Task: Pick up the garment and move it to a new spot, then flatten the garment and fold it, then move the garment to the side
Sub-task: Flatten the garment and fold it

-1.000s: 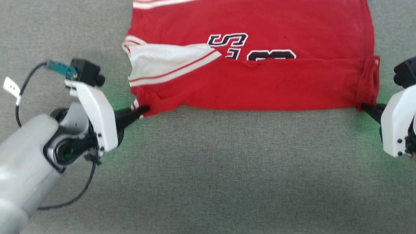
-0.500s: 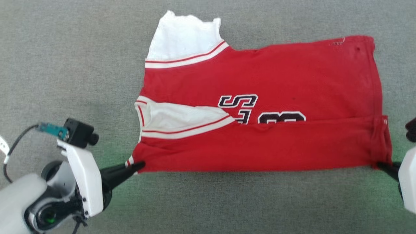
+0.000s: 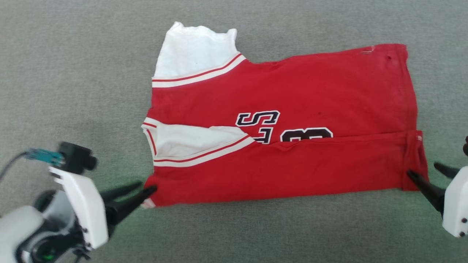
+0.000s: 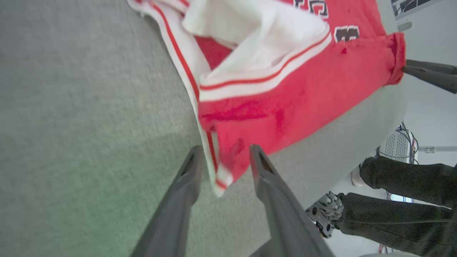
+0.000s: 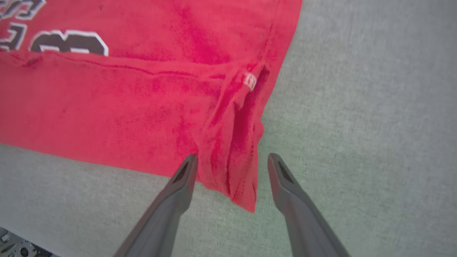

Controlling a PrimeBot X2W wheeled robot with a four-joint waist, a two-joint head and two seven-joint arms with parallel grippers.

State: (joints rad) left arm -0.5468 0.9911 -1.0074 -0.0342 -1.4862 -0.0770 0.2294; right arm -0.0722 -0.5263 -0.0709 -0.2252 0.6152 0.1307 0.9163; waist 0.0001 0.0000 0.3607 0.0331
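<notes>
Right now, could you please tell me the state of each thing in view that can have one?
garment: lying on the grey surface, near edge folded over onto itself.
near sleeve: tucked in across the red body.
far sleeve: spread outward, flat.
left gripper: open, fingers either side of the garment's near-left corner.
right gripper: open, fingers either side of the near-right corner.

A person's dark-trousered leg [image 4: 410, 175] beside grey surface [image 3: 234, 233].
</notes>
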